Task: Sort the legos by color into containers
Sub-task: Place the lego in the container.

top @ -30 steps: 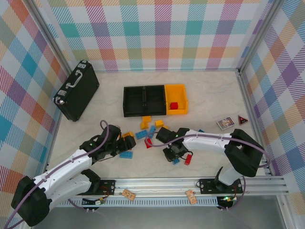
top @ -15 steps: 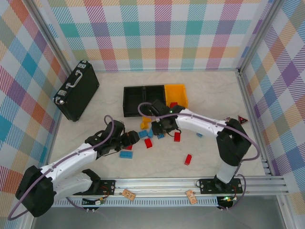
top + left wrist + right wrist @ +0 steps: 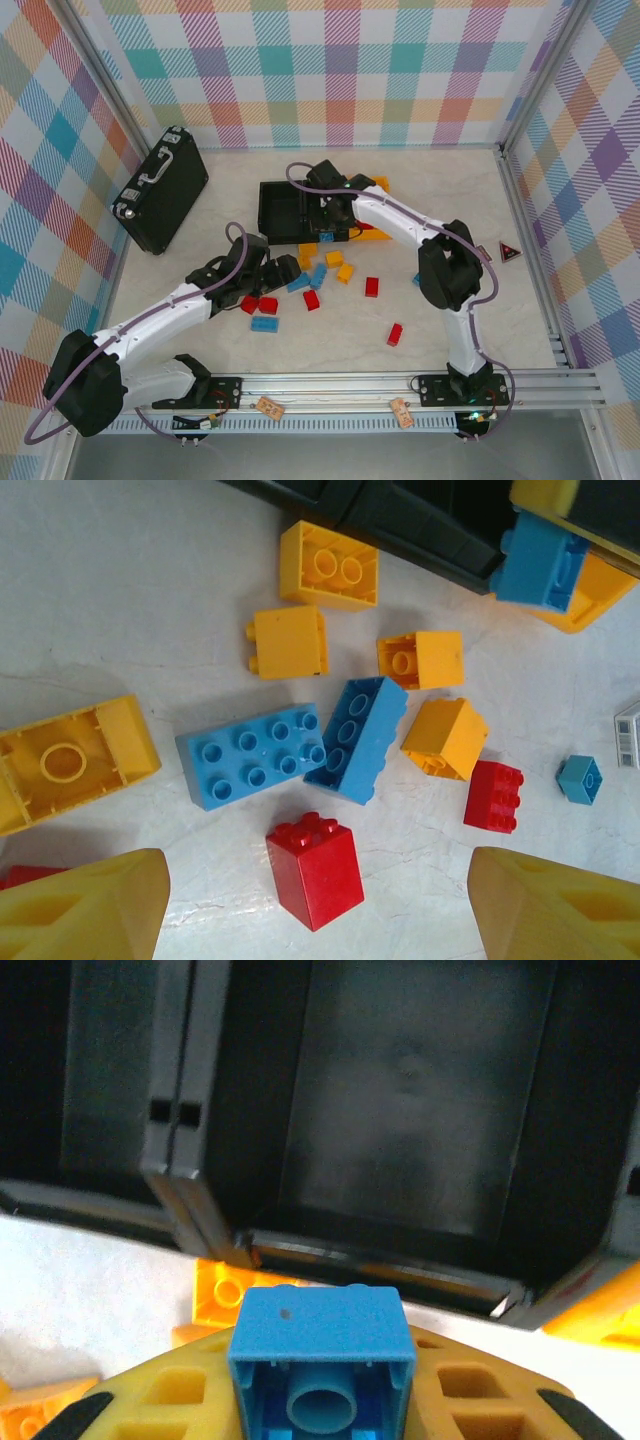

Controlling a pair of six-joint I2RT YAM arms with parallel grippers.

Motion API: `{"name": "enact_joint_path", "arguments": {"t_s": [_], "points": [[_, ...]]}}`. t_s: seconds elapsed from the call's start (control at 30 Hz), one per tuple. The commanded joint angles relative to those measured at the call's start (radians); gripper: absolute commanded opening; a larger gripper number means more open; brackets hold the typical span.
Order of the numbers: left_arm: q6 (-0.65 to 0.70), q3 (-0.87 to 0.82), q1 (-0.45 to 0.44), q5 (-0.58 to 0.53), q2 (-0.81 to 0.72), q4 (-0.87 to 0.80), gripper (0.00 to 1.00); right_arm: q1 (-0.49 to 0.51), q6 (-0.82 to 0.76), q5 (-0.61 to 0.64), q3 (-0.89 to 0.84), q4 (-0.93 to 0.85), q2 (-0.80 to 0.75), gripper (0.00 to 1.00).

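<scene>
Loose legos in red, blue and orange lie mid-table. My left gripper (image 3: 283,270) hangs open over them, and a red brick (image 3: 315,870) stands between and just ahead of its yellow fingers (image 3: 85,910). Two blue bricks (image 3: 250,755) lie just beyond the red one. My right gripper (image 3: 322,1395) is shut on a small blue brick (image 3: 322,1355), also in the left wrist view (image 3: 540,560). It hangs at the near rim of the middle black bin (image 3: 430,1110), beside the left black bin (image 3: 264,212). The right arm partly covers the orange bin (image 3: 372,236).
A black briefcase (image 3: 160,190) lies at the back left. A triangular red-and-black card (image 3: 510,252) sits at the right. More bricks lie to the right, red ones (image 3: 372,287) (image 3: 395,333) and a small blue one (image 3: 417,280). An aluminium rail (image 3: 400,385) runs along the front edge.
My right arm has carried the blue brick from the front of the table back to the bins. My left gripper has moved back, over the cluster of bricks.
</scene>
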Motion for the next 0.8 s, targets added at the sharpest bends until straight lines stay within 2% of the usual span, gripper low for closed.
{"name": "enact_joint_path", "arguments": {"t_s": [0.0,0.3,0.6,0.77], "points": [[0.019,0.032,-0.008,-0.024,0.005,-0.003,0.78,-0.016,0.009,0.021,0.079,-0.059,0.054,0.30],[0.016,0.015,-0.007,-0.034,0.008,-0.003,0.78,-0.032,0.017,0.034,0.297,-0.125,0.215,0.31],[0.010,-0.008,-0.006,-0.038,0.001,-0.005,0.78,-0.036,0.040,0.061,0.376,-0.147,0.288,0.34],[0.009,-0.016,-0.006,-0.044,-0.001,-0.006,0.78,-0.036,0.046,0.071,0.381,-0.148,0.294,0.44]]}}
